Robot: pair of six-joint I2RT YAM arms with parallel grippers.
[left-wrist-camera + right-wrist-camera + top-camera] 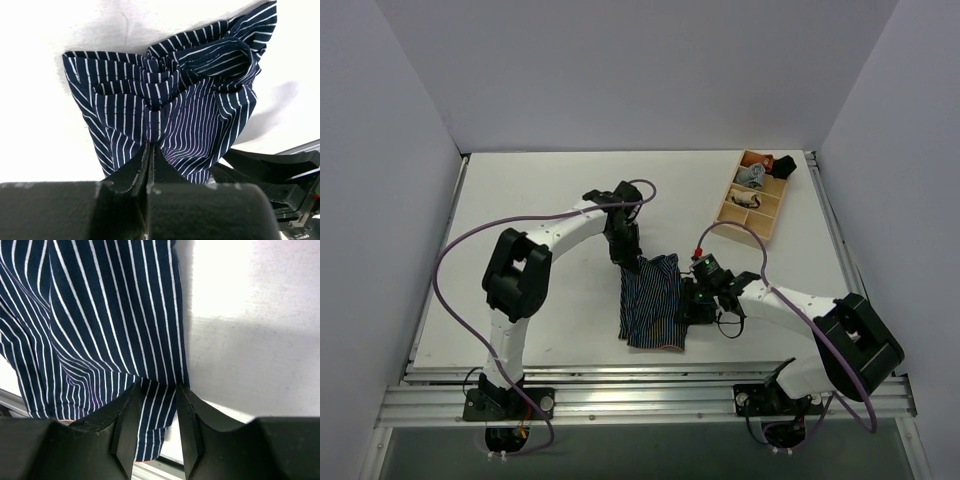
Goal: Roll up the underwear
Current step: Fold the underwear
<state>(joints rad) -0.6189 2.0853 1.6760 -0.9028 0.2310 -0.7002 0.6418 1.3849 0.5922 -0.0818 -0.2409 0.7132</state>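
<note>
- Left gripper clamped on the underwear at its bunched far edge; pulling could drag everything.
- Right gripper has its jaws apart, astride the right edge; cloth may slip out.

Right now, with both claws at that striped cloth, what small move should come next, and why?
Probably close the right gripper: its fingers straddle the edge of the underwear with a gap between them, while the left gripper pinches a bunched corner.

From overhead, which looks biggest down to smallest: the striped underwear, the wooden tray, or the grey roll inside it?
1. striped underwear and wooden tray: about alike in this view, so not ranked against each other.
2. grey roll: clearly smallest.
</note>
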